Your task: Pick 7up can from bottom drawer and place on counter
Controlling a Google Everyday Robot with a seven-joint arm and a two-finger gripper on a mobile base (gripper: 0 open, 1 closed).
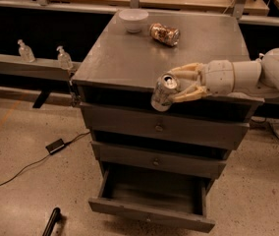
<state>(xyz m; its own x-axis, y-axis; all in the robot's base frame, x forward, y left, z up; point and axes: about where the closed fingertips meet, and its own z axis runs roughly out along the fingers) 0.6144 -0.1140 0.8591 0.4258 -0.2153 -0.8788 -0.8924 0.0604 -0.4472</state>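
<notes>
My gripper point(175, 88) reaches in from the right and is shut on the 7up can point(163, 92), a silvery-green can with a shiny top. The can hangs in the air at the front edge of the counter point(129, 58), above the cabinet's top drawer. The bottom drawer point(152, 200) is pulled out below, and what shows of its inside holds nothing.
A white bowl point(133, 19) and a brown-and-orange patterned can point(164, 34) lying on its side sit at the back of the counter. Two small bottles point(64, 58) stand on a ledge to the left. A black cable and adapter point(57, 145) lie on the floor at the left.
</notes>
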